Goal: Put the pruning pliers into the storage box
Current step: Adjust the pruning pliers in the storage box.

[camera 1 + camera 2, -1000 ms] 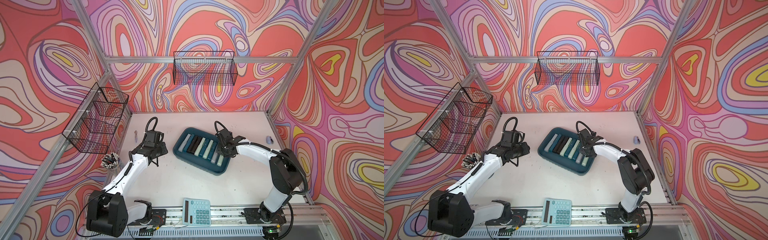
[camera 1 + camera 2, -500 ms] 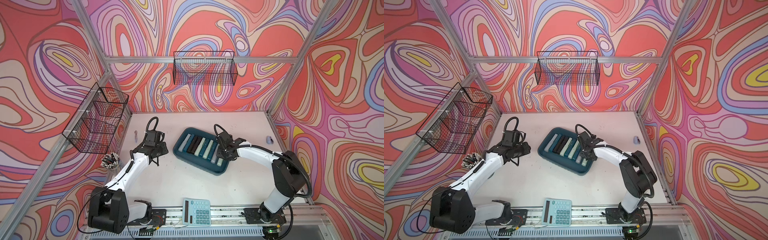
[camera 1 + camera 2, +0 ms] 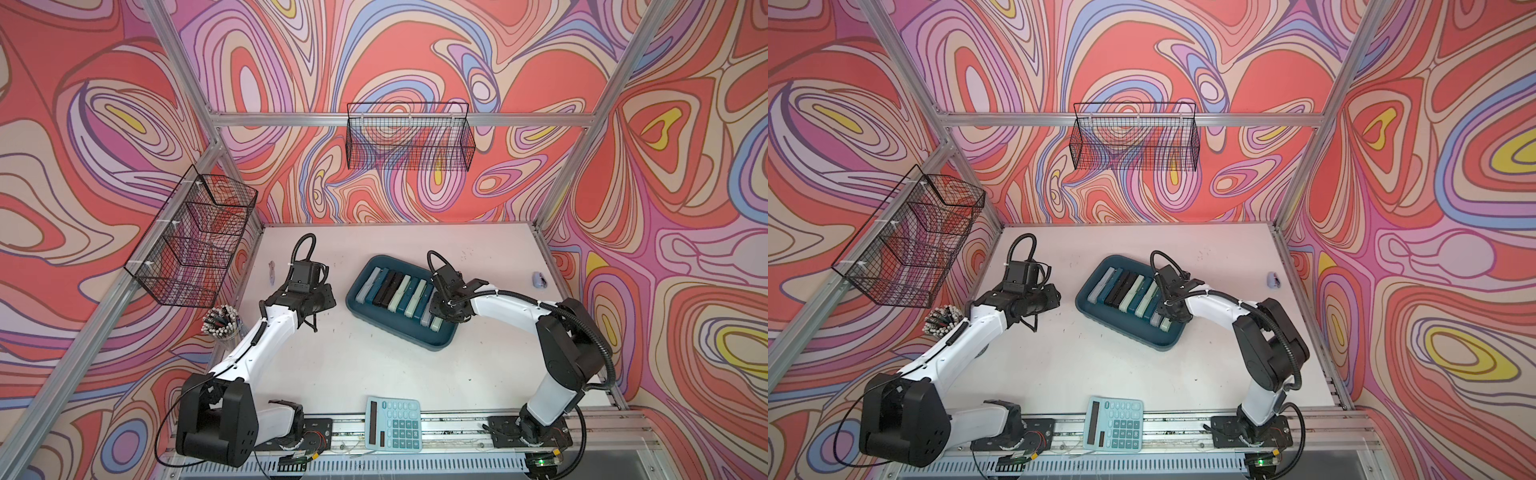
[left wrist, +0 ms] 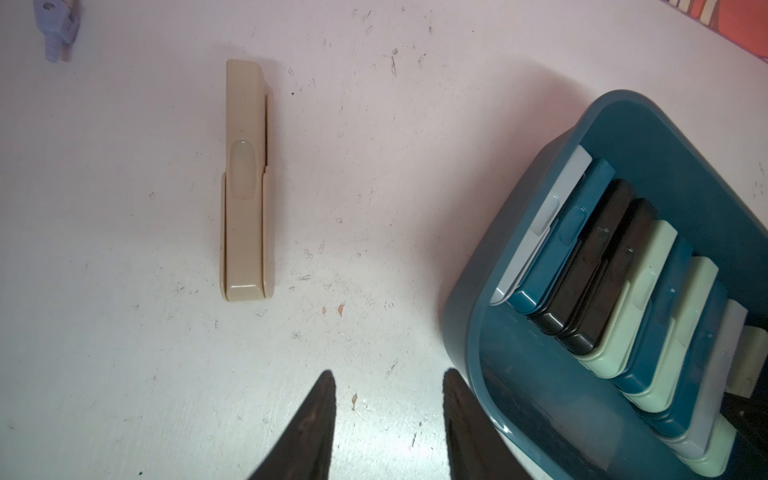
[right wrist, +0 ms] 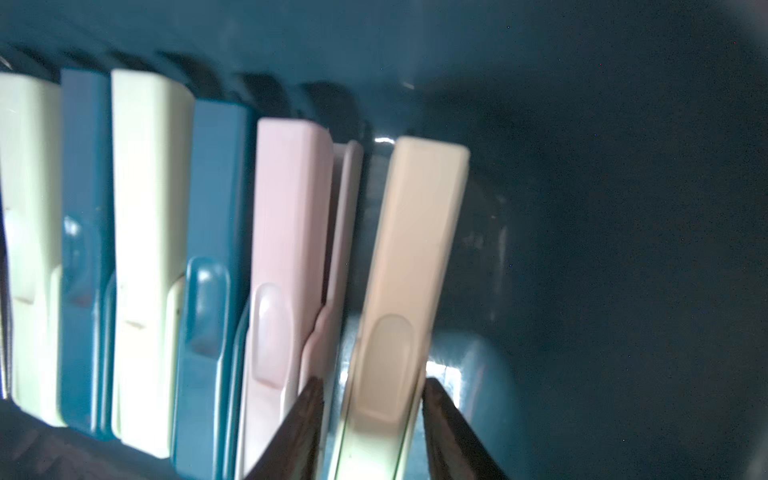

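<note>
The right gripper (image 5: 370,384) has just parted its fingers, apparently releasing a beige plier (image 5: 409,270) beside the row in the storage box (image 3: 386,328), while the left gripper (image 4: 388,384), fingers open and empty, hangs over the worktop (image 4: 374,166) near a stray plier (image 4: 245,187) not yet collected.

A pale blue calculator (image 3: 393,424) lies at the bench (image 3: 353,365) front (partly on the rail (image 3: 457,428)). One wire basket (image 3: 409,141) hangs at the back, a tiered basket (image 3: 195,245) near a cup of sticks (image 3: 220,326).

clear: table (image 4: 374,187) all round loose beige pliers (image 4: 245,187) | blocked: storage box (image 4: 457,332) row packed; end floor seemingly free
</note>
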Controlling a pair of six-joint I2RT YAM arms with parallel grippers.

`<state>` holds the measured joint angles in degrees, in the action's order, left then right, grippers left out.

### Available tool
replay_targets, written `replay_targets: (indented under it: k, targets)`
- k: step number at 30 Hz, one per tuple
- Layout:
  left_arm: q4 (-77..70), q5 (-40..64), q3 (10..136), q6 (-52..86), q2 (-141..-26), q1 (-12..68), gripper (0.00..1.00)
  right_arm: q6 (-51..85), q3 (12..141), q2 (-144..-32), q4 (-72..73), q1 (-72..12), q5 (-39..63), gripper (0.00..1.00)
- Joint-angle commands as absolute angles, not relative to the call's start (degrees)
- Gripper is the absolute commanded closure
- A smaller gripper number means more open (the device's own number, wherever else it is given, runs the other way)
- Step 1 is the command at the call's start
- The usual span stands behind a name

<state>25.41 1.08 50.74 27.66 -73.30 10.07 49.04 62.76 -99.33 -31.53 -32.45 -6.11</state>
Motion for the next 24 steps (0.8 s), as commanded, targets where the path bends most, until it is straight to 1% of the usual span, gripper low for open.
replay_targets:
  k: [1,12,24]
  targets:
    - [25.2,0.5,51.0,27.0,-74.3,9.7,0.56,50.3,62.9,-100.0,-29.1,-32.7,-5.2,0.58]
    - [24.5,0.8,50.3,27.2,-75.6,9.6,0.55,48.5,61.5,-97.3,-27.0,-32.7,-5.7,0.6]
    - [24.7,0.9,50.1,27.1,-75.7,9.6,0.55,48.1,60.1,-96.0,-26.9,-32.6,-5.9,0.68]
